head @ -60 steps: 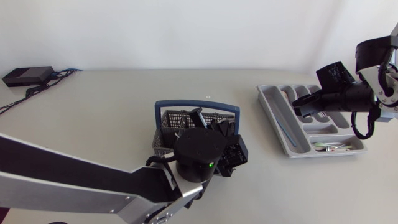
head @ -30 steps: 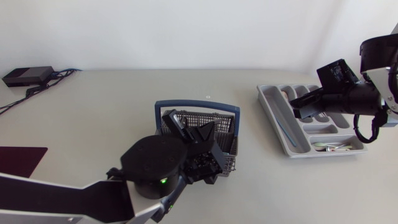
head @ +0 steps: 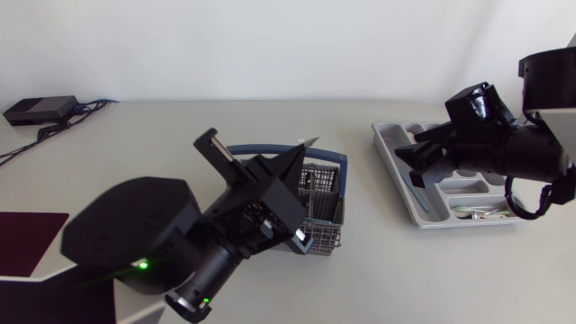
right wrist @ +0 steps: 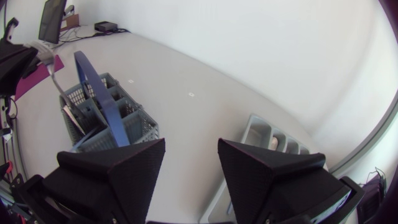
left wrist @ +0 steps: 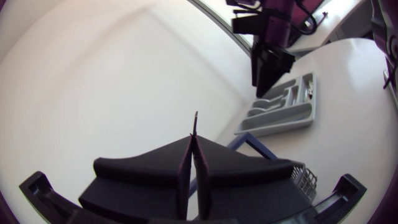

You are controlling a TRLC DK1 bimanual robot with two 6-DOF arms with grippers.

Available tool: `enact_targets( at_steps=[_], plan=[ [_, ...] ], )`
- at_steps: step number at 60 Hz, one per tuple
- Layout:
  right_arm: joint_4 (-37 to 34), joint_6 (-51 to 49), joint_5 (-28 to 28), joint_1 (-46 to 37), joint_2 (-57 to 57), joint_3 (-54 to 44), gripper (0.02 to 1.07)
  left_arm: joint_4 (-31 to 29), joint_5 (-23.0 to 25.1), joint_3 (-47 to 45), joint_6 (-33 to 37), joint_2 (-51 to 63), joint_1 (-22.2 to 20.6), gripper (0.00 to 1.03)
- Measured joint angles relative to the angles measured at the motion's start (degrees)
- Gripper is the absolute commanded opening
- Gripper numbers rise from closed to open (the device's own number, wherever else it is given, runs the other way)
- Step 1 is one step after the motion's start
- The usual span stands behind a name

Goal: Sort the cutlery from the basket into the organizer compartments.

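Basket (head: 326, 227): a grey wire-mesh box with a blue hoop handle, standing on the table. I place everything else by it.

In the basket: the right wrist view shows dark pieces of cutlery (right wrist: 76, 118) standing in its cells under the handle. I cannot tell their kinds or how many there are.

Left gripper (left wrist: 193, 142): it is raised above the basket, over the side that faces away from the organizer. My two fingers are pressed together and clamp a thin metal utensil between them.

Thin metal utensil (left wrist: 195, 122): it is held in the left gripper above the basket, with a narrow tip poking out past my fingertips. I cannot tell whether it is a knife, fork or spoon.

Organizer (head: 392, 151): a grey tray with several compartments, lying flat and well apart from the basket on my right arm's side.

In the organizer:
- The long compartment along the side nearest the basket holds a thin blue piece (head: 419, 196).
- The cross compartment at the end farthest from the basket holds a few pale pieces (head: 477, 212).
- One narrow compartment holds something pinkish (right wrist: 272, 143), too small to name.

Right gripper (right wrist: 186, 167): it hangs over the organizer, on the side that faces the basket. My fingers are spread wide with nothing between them.

Black box (head: 40, 109): it sits with its cables well apart from the basket, at the far corner on my left arm's side.

Dark red mat (head: 27, 232): it lies flat on the table, on my left arm's side of the basket.
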Motion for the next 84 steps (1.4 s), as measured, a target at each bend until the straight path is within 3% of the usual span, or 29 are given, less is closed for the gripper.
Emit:
enact_targets(
  at_steps=[5, 15, 22, 37, 49, 60, 78, 84],
  plan=[
    [-1.31, 0.22, -2.80, 1.40, -2.47, 0.00, 0.68, -1.81, 0.20, 1.95, -1.73, -2.64, 0.31, 0.03],
    [-4.57, 1.90, -11.63, 1.75, -4.81, 0.61, 0.69, -10.91, 1.70, 6.51, -8.55, -6.27, 2.67, 0.03],
    [-5.42, 3.08, -16.50, 1.90, -5.05, 1.66, 0.69, -17.46, 4.79, 9.62, -14.71, -6.93, 5.33, 0.03],
    [-5.25, 5.90, -20.81, 4.76, -2.67, 4.48, 0.69, -28.89, 14.56, 14.99, -26.29, -6.51, 11.69, 0.03],
    [-2.38, 9.01, -21.05, 8.33, 2.16, 6.12, 0.69, -36.83, 23.43, 20.26, -33.64, -4.59, 16.61, 0.03],
    [-0.77, 11.52, -18.56, 12.52, 6.56, 8.59, 0.69, -40.44, 28.00, 22.99, -37.55, -3.52, 18.58, 0.03],
    [0.20, 14.73, -14.27, 17.27, 12.46, 15.65, 0.68, -42.64, 31.56, 24.59, -39.87, -2.01, 20.20, 0.03],
    [0.15, 15.10, -13.07, 18.49, 13.29, 16.04, 0.62, -43.08, 32.57, 24.90, -40.94, -1.70, 20.76, 0.03]
  ],
)
